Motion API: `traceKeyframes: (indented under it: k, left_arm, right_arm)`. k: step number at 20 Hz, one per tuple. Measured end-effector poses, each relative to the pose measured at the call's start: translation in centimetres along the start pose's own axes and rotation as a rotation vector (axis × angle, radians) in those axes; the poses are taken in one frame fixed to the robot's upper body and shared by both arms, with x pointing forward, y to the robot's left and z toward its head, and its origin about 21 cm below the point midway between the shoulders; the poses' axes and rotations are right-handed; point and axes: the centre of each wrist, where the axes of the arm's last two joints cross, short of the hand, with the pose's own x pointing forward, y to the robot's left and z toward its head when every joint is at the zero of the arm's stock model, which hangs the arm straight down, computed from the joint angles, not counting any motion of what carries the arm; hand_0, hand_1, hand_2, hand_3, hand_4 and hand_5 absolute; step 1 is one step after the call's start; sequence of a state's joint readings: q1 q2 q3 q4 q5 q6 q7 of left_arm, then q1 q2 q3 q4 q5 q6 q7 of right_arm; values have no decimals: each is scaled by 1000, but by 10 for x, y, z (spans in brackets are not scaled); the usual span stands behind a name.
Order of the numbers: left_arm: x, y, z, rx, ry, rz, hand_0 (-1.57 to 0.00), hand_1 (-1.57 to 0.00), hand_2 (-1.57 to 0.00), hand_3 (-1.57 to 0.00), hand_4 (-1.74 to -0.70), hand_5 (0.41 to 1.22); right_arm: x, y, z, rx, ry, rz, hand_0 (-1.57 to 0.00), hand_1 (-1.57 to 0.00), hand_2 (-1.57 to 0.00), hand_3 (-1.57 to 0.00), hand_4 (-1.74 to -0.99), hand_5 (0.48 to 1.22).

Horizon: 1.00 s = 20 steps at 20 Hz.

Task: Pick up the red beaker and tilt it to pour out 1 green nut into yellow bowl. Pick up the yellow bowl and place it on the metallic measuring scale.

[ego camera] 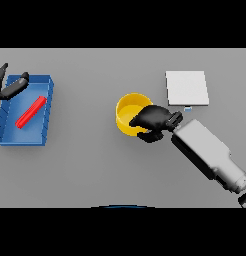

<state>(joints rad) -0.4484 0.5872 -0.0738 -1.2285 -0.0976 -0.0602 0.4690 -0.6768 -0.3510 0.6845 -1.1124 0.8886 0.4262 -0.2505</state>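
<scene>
A grey table fills the head view. My right arm comes in from the lower right, and my right hand sits on the near right rim of the yellow bowl, fingers curled over the edge and thumb below it, gripping the bowl. The bowl stands on the table under and just left of that hand; I cannot tell if anything lies inside it. Just beyond the hand, up and to the right, lies the scale, a pale square plate, near the bowl but apart from it. Well off to the left stands a blue tray with the red beaker lying on its side inside. My left hand hangs over the tray's far left corner, fingers loose and spread, holding nothing.
</scene>
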Motion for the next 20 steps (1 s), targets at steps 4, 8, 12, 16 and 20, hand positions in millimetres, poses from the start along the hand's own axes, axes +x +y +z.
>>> traceKeyframes:
  k: [4,8,12,16,20]
  left_arm:
    - [2,-4,-2,-3,-4,-4,1,1,1,1,-784,712]
    - [0,-1,-1,-8,-4,-9,1,1,1,1,-785,712]
    - [1,-5,-2,-19,-5,0,1,1,1,1,-778,704]
    - [-1,-1,0,-6,-14,-18,1,1,1,1,-770,705]
    - [8,0,1,-16,-24,6,1,1,1,1,-788,702]
  right_arm:
    - [3,-2,4,11,-20,6,-1278,-1266,-1187,-1027,-1637,1152]
    - [3,-5,6,38,1,-18,-1451,-1446,-1330,-1171,-1698,1193]
    - [7,-16,11,15,-30,-19,-1522,-1520,-1415,-1185,-1724,1209]
    - [1,-33,29,7,4,-25,-1551,-1550,-1481,-1157,-1734,1216]
    - [-1,-49,42,-27,75,-3,-1563,-1562,-1447,-1199,-1738,1219]
